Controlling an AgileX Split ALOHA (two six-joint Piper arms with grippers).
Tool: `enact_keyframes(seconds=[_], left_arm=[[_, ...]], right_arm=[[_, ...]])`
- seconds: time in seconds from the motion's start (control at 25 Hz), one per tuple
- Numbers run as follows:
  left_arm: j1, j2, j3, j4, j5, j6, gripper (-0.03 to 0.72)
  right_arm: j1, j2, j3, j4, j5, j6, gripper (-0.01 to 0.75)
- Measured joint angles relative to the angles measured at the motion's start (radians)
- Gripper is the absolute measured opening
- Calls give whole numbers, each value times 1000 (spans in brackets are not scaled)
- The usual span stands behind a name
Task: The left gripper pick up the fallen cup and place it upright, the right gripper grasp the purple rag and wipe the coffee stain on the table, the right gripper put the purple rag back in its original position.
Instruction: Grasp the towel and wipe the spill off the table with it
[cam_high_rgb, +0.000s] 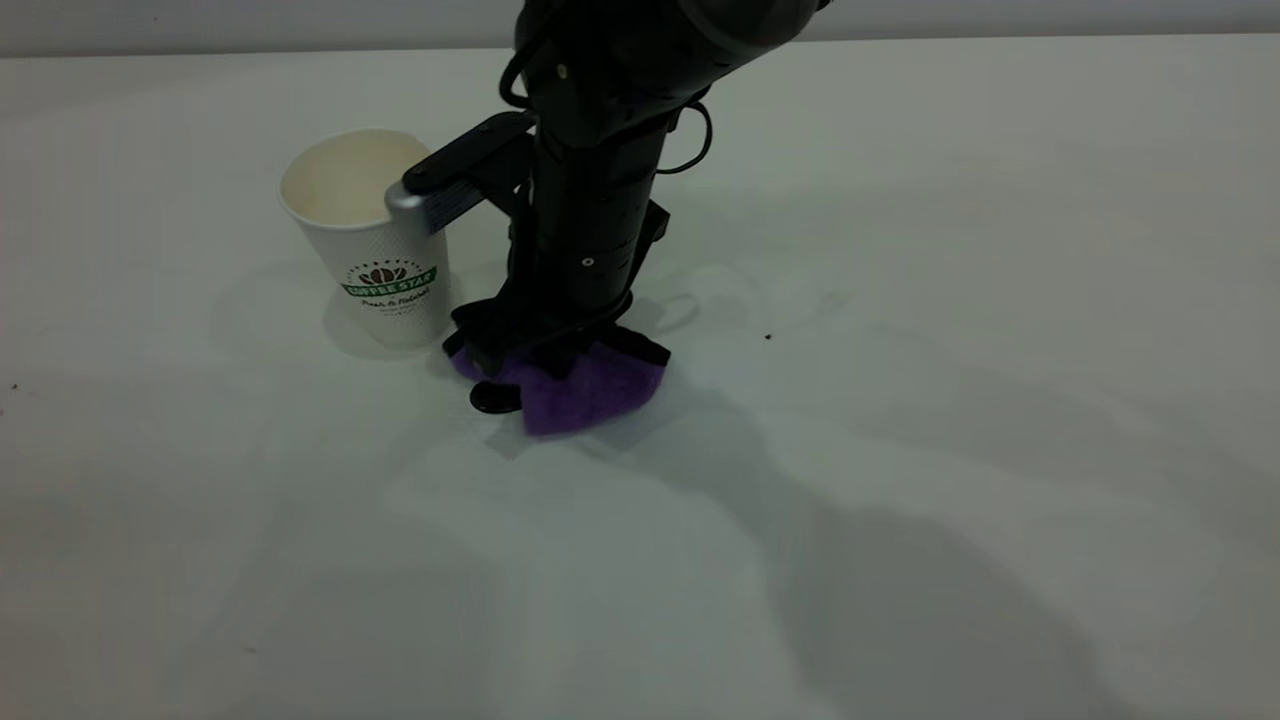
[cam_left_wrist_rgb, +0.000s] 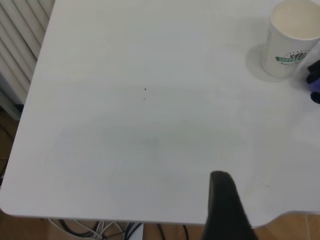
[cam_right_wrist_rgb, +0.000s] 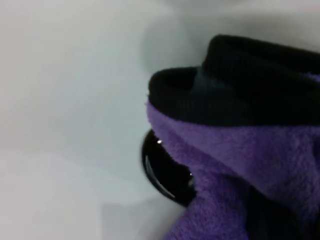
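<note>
The white cup (cam_high_rgb: 372, 245) stands upright on the table (cam_high_rgb: 900, 500), logo facing the exterior camera. Just right of it my right gripper (cam_high_rgb: 545, 352) points straight down, shut on the purple rag (cam_high_rgb: 592, 392), and presses it onto the tabletop. The glossy black coffee stain (cam_high_rgb: 495, 398) lies against the rag's left edge. In the right wrist view the purple rag (cam_right_wrist_rgb: 240, 165) partly covers the coffee stain (cam_right_wrist_rgb: 162, 172). My left gripper (cam_left_wrist_rgb: 225, 205) hangs by the table's edge, far from the cup (cam_left_wrist_rgb: 292, 40), and is outside the exterior view.
A tiny dark speck (cam_high_rgb: 768, 337) sits right of the rag. In the left wrist view the table (cam_left_wrist_rgb: 125, 125) ends at a rounded corner, with a radiator (cam_left_wrist_rgb: 20, 45) beside it and cables (cam_left_wrist_rgb: 100, 230) below.
</note>
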Motion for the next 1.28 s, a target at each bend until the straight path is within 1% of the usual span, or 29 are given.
enact_keyframes(seconds=[0.2, 0.44, 0.6, 0.8, 0.92, 1.04, 1.28], left_arm=[[0, 0, 0, 0, 0, 0, 501], [0, 0, 0, 0, 0, 0, 501], [0, 0, 0, 0, 0, 0, 501], [0, 0, 0, 0, 0, 0, 501], [0, 0, 0, 0, 0, 0, 501], [0, 0, 0, 0, 0, 0, 501], [0, 0, 0, 0, 0, 0, 501]], right_arm=[[15, 1, -2, 72, 13, -65, 64], [53, 2, -2, 162, 39, -190, 64], [77, 2, -2, 186, 60, -232, 65], [89, 2, -2, 172, 130, -277, 66], [86, 2, -2, 103, 147, -205, 66], [71, 0, -3, -13, 143, -44, 68], [10, -2, -3, -295, 122, 241, 68]])
